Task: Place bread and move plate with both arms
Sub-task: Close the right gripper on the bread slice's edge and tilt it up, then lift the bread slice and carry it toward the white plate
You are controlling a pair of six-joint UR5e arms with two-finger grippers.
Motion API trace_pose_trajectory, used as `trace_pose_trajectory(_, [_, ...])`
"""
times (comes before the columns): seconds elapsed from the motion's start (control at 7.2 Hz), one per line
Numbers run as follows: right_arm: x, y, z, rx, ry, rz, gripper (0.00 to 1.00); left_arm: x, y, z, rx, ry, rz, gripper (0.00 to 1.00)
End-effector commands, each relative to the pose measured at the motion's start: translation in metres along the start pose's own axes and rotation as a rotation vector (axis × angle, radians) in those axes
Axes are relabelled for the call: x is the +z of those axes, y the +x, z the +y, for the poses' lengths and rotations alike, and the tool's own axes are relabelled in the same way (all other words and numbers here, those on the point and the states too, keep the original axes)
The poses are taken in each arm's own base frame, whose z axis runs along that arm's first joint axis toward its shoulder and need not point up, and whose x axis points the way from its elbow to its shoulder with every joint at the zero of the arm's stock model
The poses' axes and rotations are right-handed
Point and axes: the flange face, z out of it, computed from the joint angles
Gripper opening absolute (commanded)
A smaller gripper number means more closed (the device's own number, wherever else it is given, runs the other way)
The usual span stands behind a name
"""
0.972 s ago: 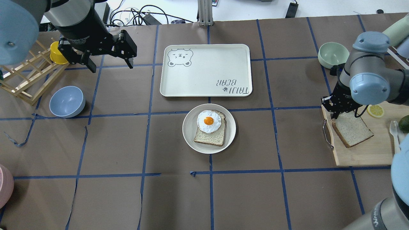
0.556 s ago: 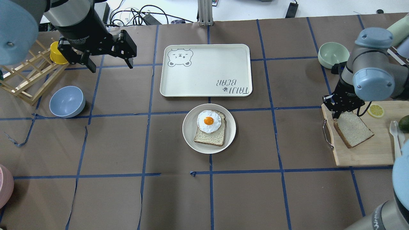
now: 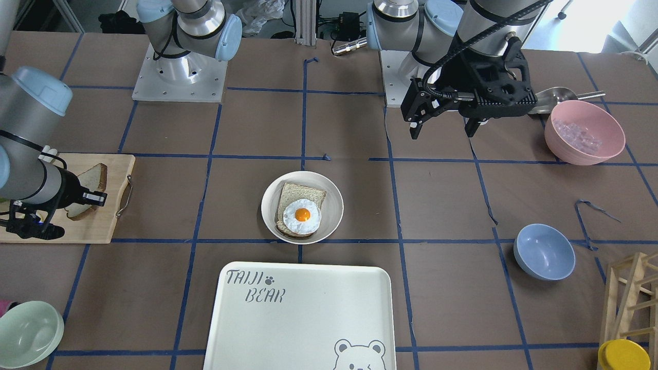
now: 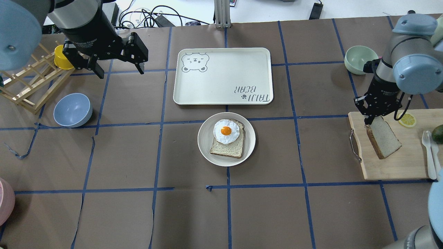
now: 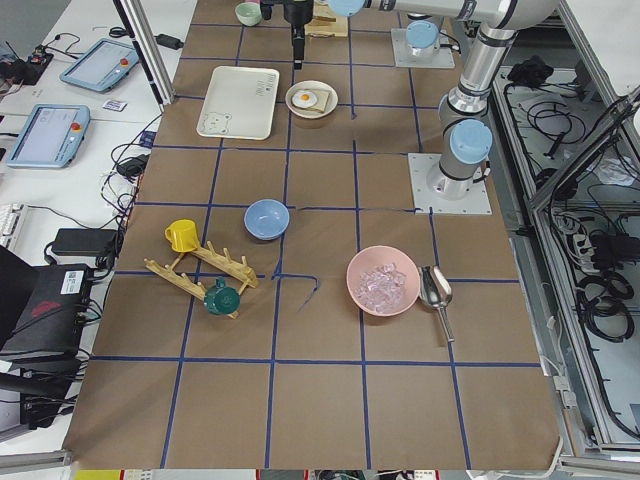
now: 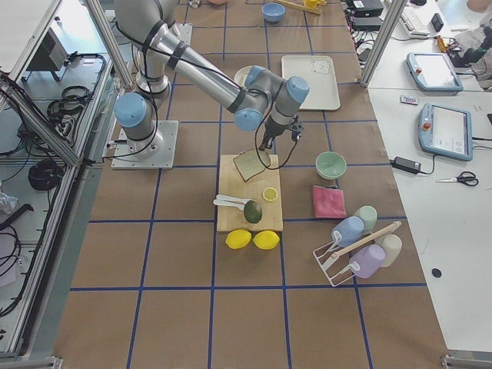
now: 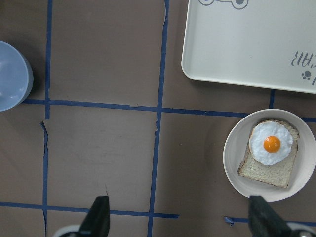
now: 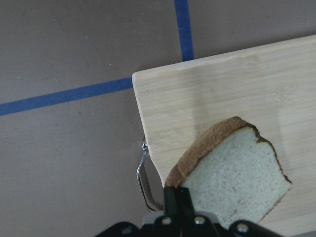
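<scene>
The plain bread slice (image 4: 383,139) hangs tilted over the wooden cutting board (image 4: 398,166), pinched at its upper corner by my right gripper (image 4: 371,120), which is shut on it. The right wrist view shows the bread (image 8: 232,173) lifted off the board, crust edge up. It also shows in the front view (image 3: 96,177). The cream plate (image 4: 205,147) sits at the table's middle and holds another slice with a fried egg (image 4: 226,131). My left gripper (image 4: 121,72) hovers open and empty at the far left, well away from the plate (image 7: 232,165).
The white TAIJI BEAR tray (image 4: 223,76) lies just beyond the plate. A pale-green bowl (image 4: 360,58) stands near the right arm. A lemon slice (image 4: 407,119) and cutlery lie on the board. A blue bowl (image 4: 72,110), wooden rack (image 4: 27,86) and yellow cup (image 4: 62,57) are at the left.
My right gripper has risen with the bread, so the slice has tipped from lying flat on the board to hanging tilted. The left arm has not moved.
</scene>
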Motion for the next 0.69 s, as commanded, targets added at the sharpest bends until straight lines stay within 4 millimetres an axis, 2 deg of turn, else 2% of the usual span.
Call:
trace_pose_trajectory(0.0, [-0.049,-0.019,0.014,-0.031,0.035,0.011,0.0,0.0,0.0,0.0,0.0,0.0,0.001,1.0])
trace_pose_trajectory(0.28, [-0.095,-0.045,0.023,-0.007,0.027,0.022,0.0,-0.001,0.0,0.001,0.0,0.0,0.001,1.0])
trace_pose_trajectory(0.42, [-0.12,-0.065,0.028,0.002,0.038,0.031,0.0,-0.001,0.0,0.001,0.0,0.0,-0.001,1.0])
trace_pose_trajectory(0.56, [-0.138,-0.098,0.038,0.052,0.027,-0.008,0.0,-0.001,0.0,0.001,0.0,0.0,0.001,1.0])
